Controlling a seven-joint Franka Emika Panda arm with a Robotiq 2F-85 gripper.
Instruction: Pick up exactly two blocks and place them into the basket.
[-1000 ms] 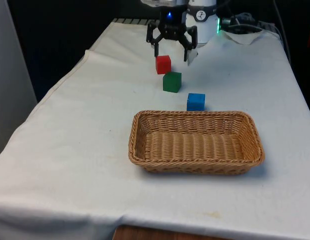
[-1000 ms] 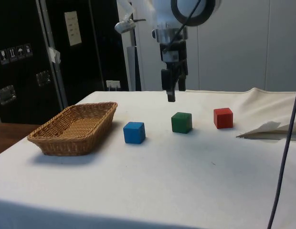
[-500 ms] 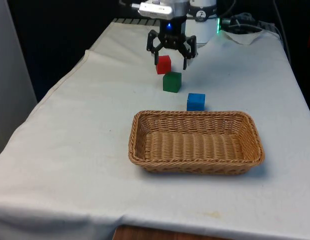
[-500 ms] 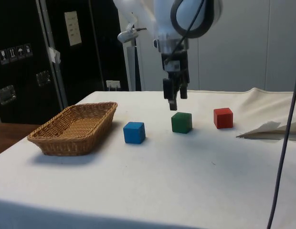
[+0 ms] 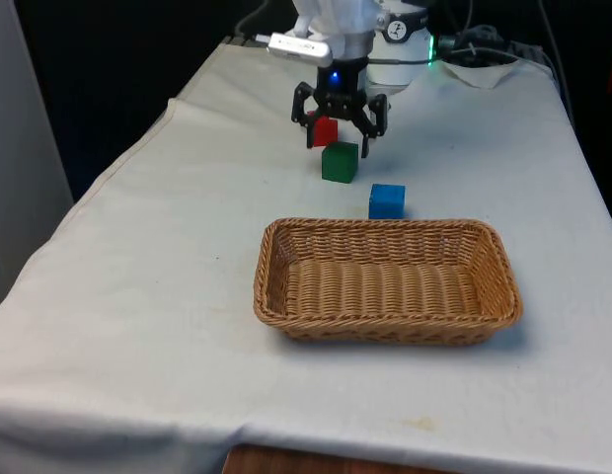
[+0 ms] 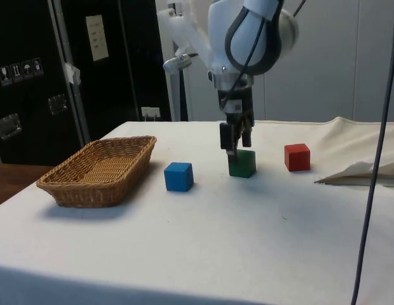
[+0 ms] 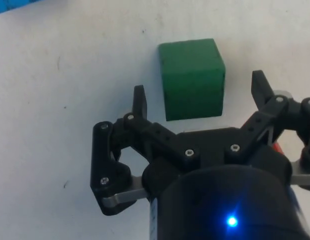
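Three blocks stand in a row on the white cloth: a red block (image 5: pixel 324 129) (image 6: pixel 297 157), a green block (image 5: pixel 340 163) (image 6: pixel 243 164) (image 7: pixel 192 78) and a blue block (image 5: pixel 387 200) (image 6: pixel 178 176). My gripper (image 5: pixel 340 147) (image 6: pixel 232 150) (image 7: pixel 198 96) hangs open just above the green block, its fingers spread wider than the block and one on each side. The fingertips (image 7: pixel 139 100) are about level with the block's top. A wicker basket (image 5: pixel 503 286) (image 6: pixel 70 185) sits beyond the blue block, with nothing in it.
A crumpled white cloth or paper (image 5: pixel 482 71) (image 6: pixel 362 173) lies past the red block near the robot's base. A cable (image 6: pixel 375 159) hangs down at the side view's right. Open cloth surrounds the basket.
My gripper has come down to the green block. The fingers stayed open. No block has moved.
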